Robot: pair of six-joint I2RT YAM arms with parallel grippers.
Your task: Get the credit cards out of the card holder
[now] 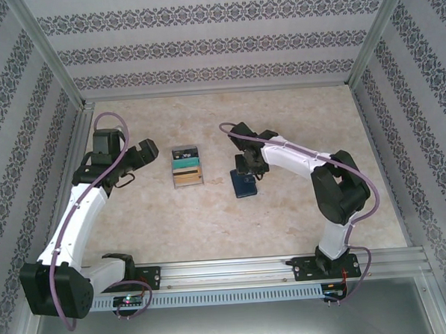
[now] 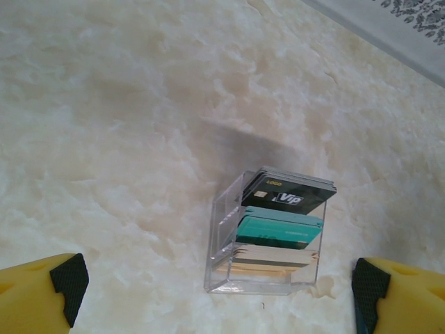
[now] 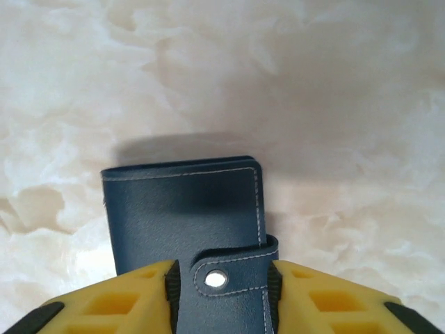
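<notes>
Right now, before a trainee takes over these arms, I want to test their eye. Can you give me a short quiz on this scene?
1. True or false: the card holder lies open on the table.
2. Which gripper has its fingers above the card holder? A left, B right, C both.
3. Fill in: the credit cards sit in a clear ____.
Key: 1 false, its snap tab is fastened; 2 B, the right gripper; 3 stand.
</notes>
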